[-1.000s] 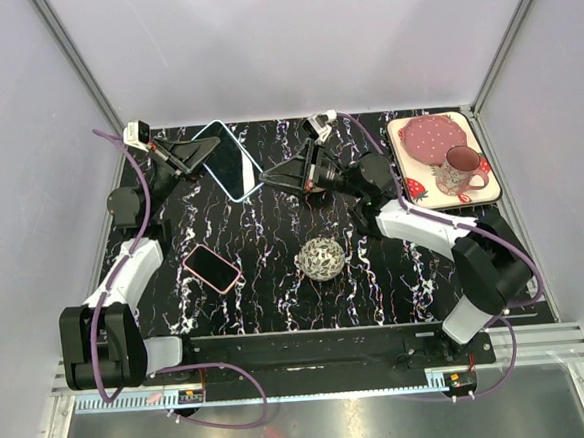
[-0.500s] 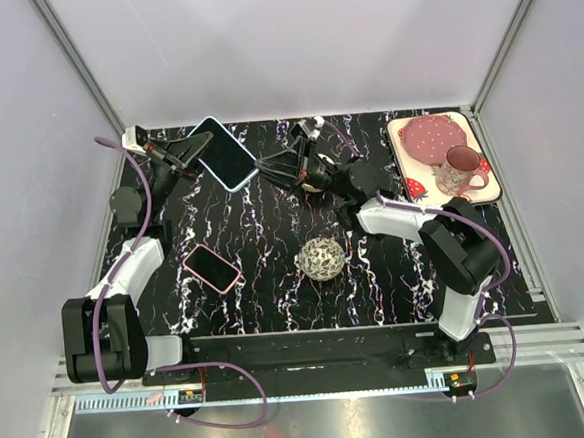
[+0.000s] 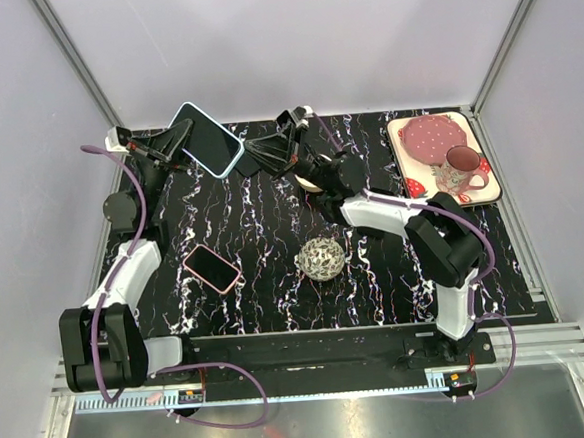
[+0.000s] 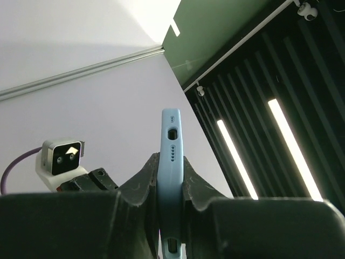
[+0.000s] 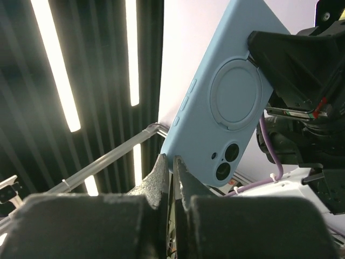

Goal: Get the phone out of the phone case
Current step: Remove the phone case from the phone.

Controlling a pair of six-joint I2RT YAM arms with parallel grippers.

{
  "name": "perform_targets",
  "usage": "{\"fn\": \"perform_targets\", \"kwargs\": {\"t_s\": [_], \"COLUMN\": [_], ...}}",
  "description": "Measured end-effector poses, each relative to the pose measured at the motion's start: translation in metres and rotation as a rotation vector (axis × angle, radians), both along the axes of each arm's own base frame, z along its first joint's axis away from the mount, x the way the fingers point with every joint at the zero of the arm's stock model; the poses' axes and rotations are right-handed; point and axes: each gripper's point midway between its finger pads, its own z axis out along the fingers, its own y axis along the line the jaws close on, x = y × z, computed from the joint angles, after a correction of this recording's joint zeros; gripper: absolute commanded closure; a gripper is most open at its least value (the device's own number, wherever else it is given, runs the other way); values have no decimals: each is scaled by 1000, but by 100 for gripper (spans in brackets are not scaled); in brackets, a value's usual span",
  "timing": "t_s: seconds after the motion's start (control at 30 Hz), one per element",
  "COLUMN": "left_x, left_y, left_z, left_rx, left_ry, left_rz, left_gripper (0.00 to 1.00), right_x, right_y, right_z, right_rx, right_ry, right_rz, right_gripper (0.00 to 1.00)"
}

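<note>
From the near edge, both my arms stretch toward the far side of the table [image 3: 273, 230]. My left gripper [image 3: 174, 147], raised and tilted, clamps the blue phone case [image 5: 215, 124] aloft, with the phone [image 3: 206, 142] inside it. My right gripper [image 3: 252, 162] is pinched closed, its tips at the case's corner.

Seen from my remote station, the overhead view is bright and even, with diffuse light bouncing off the white walls and shadows lost on the dark table [image 3: 274, 242] below the phone case [image 3: 206, 140]. In the left wrist view, ceiling strip lights [image 4: 294, 151] right of the case burn out to pure white. In the right wrist view, more of them [image 5: 54, 70] flare left of it. The left gripper [image 4: 171, 162] and right gripper [image 5: 170, 159] loom under the case as dark, out-of-focus masses, while the case itself stays sharp.
</note>
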Motion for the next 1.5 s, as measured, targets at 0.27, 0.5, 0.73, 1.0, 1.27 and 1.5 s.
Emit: {"fn": "perform_targets", "kwargs": {"t_s": [0.27,0.5,0.73,1.0,1.27,1.5], "left_x": [-6,-27,-59,-84,-83,-81], "left_y": [0,-26,-52,-65,-67,-67], "left_z": [7,0,-33,-79,-97,-99], "left_rx": [7,99,283,501,573,579], "left_ry": [-34,-71,-83,-110,-101,-101], "left_rz": [13,-112,-310,-414,-425,-421], "left_gripper": [100,100,100,100,100,100], "right_x": [-3,12,42,19,25,4], "right_y": [-1,2,-29,-36,-14,2], "right_z": [-2,-117,-145,-22,-76,-89], "right_rx": [34,-245,-570,-525,-666,-685], "right_ry": [37,224,197,-201,-170,-206], "right_rz": [6,-32,-251,-337,-227,-109], "right_gripper": [100,50,32,31,35,48]}}
